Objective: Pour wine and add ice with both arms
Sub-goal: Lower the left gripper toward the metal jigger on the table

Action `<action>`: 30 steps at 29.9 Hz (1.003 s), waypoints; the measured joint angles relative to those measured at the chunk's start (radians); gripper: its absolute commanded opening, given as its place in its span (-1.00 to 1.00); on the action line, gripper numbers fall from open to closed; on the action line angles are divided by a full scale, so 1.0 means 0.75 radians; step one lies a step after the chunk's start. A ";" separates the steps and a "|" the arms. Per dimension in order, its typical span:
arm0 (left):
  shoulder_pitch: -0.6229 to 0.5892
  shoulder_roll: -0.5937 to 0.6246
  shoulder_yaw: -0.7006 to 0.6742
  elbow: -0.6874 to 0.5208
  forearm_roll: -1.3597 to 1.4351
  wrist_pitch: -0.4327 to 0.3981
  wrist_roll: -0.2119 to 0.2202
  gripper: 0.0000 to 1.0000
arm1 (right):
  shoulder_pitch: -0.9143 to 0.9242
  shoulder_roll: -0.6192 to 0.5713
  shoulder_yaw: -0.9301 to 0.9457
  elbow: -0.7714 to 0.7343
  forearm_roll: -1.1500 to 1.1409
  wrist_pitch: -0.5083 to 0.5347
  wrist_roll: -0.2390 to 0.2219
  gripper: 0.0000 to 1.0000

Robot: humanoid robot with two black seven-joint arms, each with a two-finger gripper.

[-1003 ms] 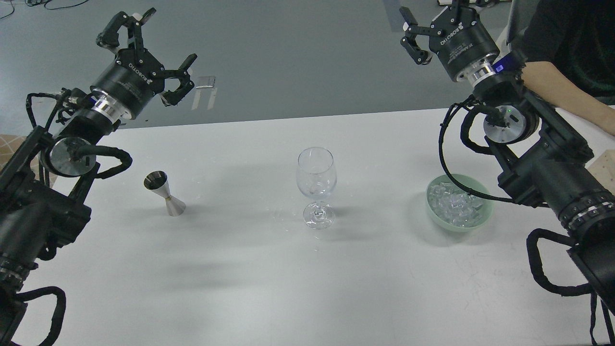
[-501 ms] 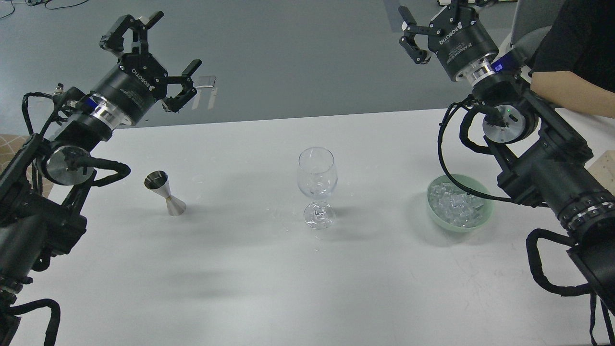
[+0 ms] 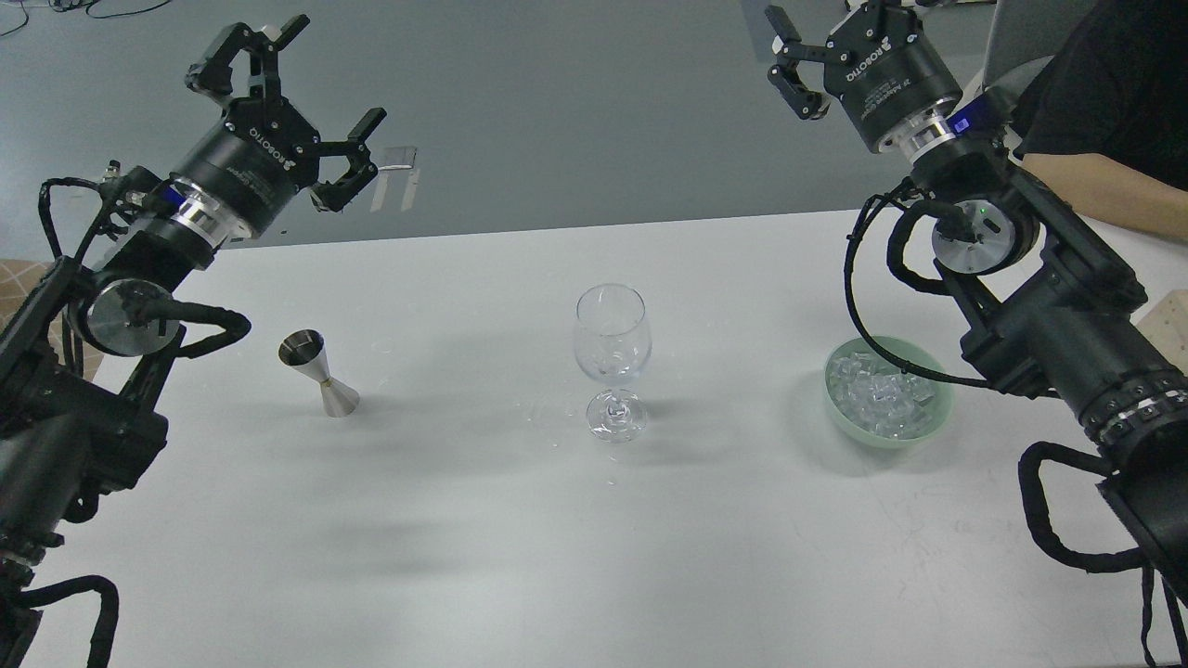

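A clear, empty wine glass (image 3: 610,357) stands upright at the middle of the white table (image 3: 557,557). A small steel jigger (image 3: 320,373) stands to its left. A pale green bowl (image 3: 837,413) to its right holds several clear ice cubes (image 3: 882,397). My left gripper (image 3: 334,72) is open and empty, raised beyond the table's far edge, above and behind the jigger. My right gripper (image 3: 821,23) is open and empty, high at the far right above the bowl; its upper finger is cut off by the frame's top edge.
A person's bare forearm (image 3: 1104,190) and dark sleeve reach in at the far right, close behind my right arm. A wooden piece (image 3: 1171,320) lies at the right edge. Grey floor lies beyond the table's far edge.
My left gripper has risen a little and turned slightly. My right gripper has shifted slightly up and left. The person's forearm has shifted only a little. The glass, jigger and bowl have not moved.
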 measured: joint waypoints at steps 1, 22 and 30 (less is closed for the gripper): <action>0.000 0.001 0.000 0.000 0.000 0.000 0.000 0.98 | 0.000 0.000 0.000 0.000 0.000 0.000 0.000 1.00; 0.067 0.124 -0.011 -0.143 0.002 0.000 0.000 0.98 | 0.010 0.005 0.003 0.005 -0.002 0.000 0.000 1.00; 0.146 0.153 -0.086 -0.221 -0.001 0.000 0.014 0.98 | 0.011 0.004 0.002 0.007 -0.002 0.000 0.000 1.00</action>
